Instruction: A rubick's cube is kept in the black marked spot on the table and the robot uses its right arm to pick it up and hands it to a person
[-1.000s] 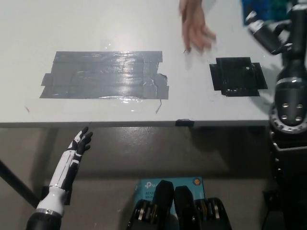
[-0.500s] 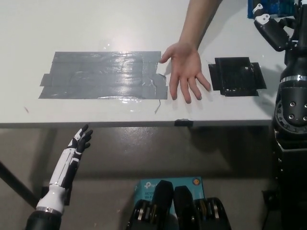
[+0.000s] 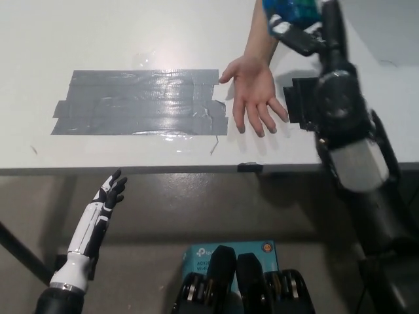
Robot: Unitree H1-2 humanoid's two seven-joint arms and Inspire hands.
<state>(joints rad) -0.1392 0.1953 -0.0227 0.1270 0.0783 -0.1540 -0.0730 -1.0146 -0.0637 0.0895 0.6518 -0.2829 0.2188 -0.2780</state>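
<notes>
My black right arm (image 3: 340,111) reaches up across the table's right side. Its hand (image 3: 298,29) is at the picture's top edge, shut on the Rubik's cube (image 3: 288,8), of which only blue and green faces show. Just below and left of it a person's hand (image 3: 255,95) lies palm up and open on the white table (image 3: 196,26). The black marked spot (image 3: 298,101) is mostly hidden behind my right arm; no cube shows on its visible part. Below the table's front edge at the lower left, my white left hand (image 3: 108,196) rests with fingers spread.
A wide patch of grey tape (image 3: 141,101) covers the table's left middle. The table's front edge (image 3: 163,169) runs across the picture. A blue-and-white box (image 3: 196,255) lies on the floor below.
My right arm has swung left, carrying the cube from the far right to beside the person's forearm. The person's open hand stays on the table where it came down.
</notes>
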